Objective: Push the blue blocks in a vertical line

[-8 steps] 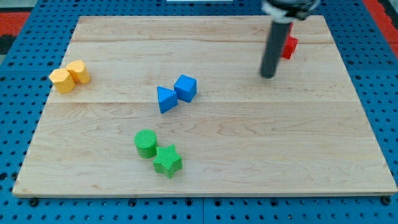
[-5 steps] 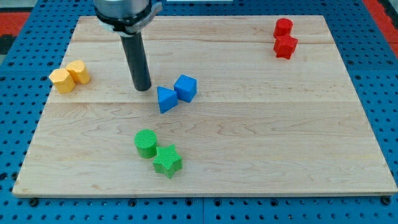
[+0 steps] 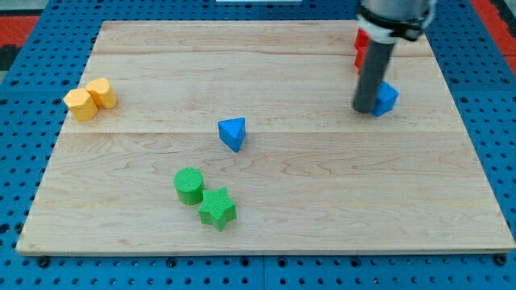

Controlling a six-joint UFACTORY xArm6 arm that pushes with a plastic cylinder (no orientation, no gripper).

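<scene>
My tip (image 3: 367,109) rests against the view's left side of the blue cube (image 3: 386,97), far right on the desk (image 3: 266,64); no fingers show, only a rod; the blue triangle (image 3: 233,132) sits mid-desk, well apart; next, I judge, 1 block must go above the other.

Wooden board (image 3: 322,201), blue triangle (image 3: 232,133) near centre, blue cube (image 3: 386,97) far right of it, green pair (image 3: 204,196) below-left, yellow pair (image 3: 89,99) far left, red blocks (image 3: 360,48) upper right.
</scene>
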